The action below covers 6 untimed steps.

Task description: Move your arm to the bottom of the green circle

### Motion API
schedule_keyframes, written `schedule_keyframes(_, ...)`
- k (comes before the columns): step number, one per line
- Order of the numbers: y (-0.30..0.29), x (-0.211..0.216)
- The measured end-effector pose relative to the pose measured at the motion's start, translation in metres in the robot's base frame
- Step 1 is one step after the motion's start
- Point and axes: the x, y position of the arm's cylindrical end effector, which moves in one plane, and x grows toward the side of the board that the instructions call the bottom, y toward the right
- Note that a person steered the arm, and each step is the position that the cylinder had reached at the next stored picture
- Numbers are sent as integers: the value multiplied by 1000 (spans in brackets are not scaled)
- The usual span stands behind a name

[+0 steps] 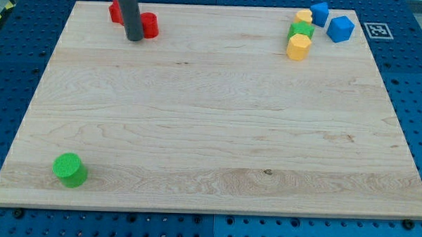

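Tip far from green circle.
My tip [135, 38] at board's [210, 132] top left, between two red blocks [149, 25], no jaws on the rod. Green circle [70, 170] sits alone, bottom left corner, well apart from tip.

my tip [135, 38] at board [210, 132] top left, between two red blocks [115, 12] [150, 25] | green circle [69, 170] alone near bottom-left corner, well apart from my tip | top right cluster: two yellow blocks [304, 17] [298, 47] with green block [301, 30] between them, two blue blocks [319, 13] [340, 29] to their right
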Motion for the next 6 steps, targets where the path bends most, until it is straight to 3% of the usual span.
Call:
schedule_keyframes(1, 12, 44)
schedule_keyframes(3, 57, 178)
schedule_keyframes(4, 61, 247)
schedule_keyframes(6, 29, 328)
